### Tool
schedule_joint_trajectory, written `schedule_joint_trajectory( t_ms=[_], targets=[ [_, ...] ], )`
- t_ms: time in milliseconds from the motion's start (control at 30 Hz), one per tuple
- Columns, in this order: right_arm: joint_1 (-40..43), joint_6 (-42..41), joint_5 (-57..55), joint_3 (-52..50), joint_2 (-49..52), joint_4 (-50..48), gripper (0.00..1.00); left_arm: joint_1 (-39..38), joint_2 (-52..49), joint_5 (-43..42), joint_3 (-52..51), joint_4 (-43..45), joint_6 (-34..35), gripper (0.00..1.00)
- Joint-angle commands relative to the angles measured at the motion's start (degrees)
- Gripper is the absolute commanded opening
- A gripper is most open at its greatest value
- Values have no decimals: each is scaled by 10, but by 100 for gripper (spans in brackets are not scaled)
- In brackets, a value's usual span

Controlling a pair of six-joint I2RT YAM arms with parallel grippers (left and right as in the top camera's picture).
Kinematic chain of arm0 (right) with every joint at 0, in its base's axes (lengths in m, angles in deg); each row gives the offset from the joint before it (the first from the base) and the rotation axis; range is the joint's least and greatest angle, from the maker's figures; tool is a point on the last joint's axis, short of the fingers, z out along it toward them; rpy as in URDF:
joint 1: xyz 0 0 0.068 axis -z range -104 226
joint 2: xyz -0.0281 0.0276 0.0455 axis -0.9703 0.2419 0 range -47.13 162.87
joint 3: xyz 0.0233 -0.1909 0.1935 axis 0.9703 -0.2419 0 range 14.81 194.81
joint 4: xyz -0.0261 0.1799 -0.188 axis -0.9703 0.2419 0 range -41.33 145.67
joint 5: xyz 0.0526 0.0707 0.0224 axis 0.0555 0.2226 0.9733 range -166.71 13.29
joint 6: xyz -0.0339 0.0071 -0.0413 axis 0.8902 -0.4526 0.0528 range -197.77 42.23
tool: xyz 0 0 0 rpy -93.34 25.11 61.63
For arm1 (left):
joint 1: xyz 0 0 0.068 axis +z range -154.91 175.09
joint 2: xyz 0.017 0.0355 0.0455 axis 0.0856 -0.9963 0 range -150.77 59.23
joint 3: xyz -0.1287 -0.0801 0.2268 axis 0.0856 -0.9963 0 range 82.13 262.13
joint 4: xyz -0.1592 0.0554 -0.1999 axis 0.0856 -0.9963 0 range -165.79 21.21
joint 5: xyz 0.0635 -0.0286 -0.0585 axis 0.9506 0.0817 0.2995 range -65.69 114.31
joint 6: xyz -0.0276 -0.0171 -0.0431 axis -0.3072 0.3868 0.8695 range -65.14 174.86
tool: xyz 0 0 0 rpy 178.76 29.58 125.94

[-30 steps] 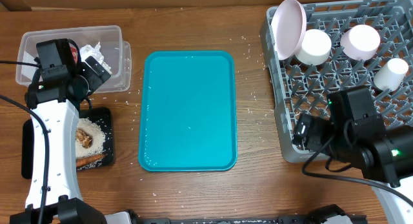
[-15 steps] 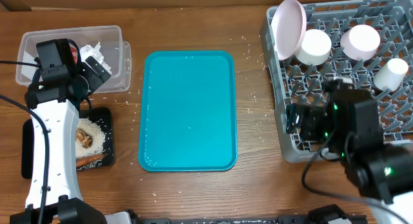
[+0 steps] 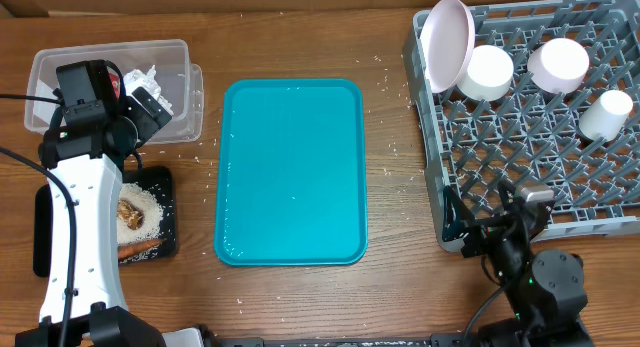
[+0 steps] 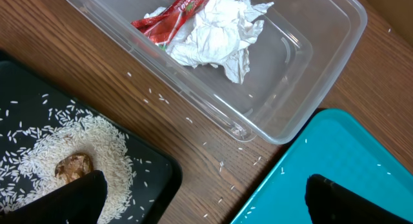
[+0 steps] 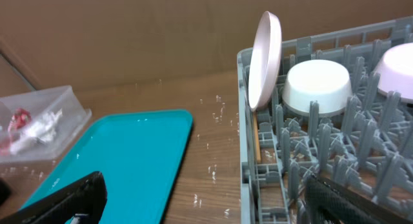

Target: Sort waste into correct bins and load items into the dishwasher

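Left claw: the left claw is spread wide with nothing between its fingers. It hangs over the strip of tabletop between the two bins.
Right claw: the right claw is just as wide and also empty. It hovers at the near left corner of the grey rack, looking along the rack's left wall.
Dry waste: the crumpled napkin and the red wrapper lie touching in the clear tub.
Food waste: the rice, the brown chunk and the carrot piece lie on the black tray.
Dishes: the plate stands on edge at the rack's far left corner. The white bowl, pinkish bowl and cup sit upside down along the far rows.
Teal tray: the teal tray carries nothing worth a grasp.
Progress: sorting and loading look finished.
Key relation: only stray grains remain outside the bins, on the teal tray and on the bare wood to either side of it. Some lie near the left claw and others beside the rack near the right claw, so any clean-up could fall to either arm.
Risk: the grains look too small for the fingers to pinch.
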Motion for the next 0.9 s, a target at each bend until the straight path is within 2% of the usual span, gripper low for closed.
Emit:
schedule_joint_trajectory(
  t_ms=[0,333,567,867],
  targets=[
    [24,30,10,-55,-33,-56,100,0,-3,5,8,-1,8,100],
    [68,29,18,-180,-109,-205,100,0,-3,5,8,-1,8,100],
    [92,27,18,-204,-150,-212,100,0,-3,5,8,-1,8,100],
    [110,28,13,-215,-150,-246,100,0,-3,5,8,-1,8,100]
  ],
)
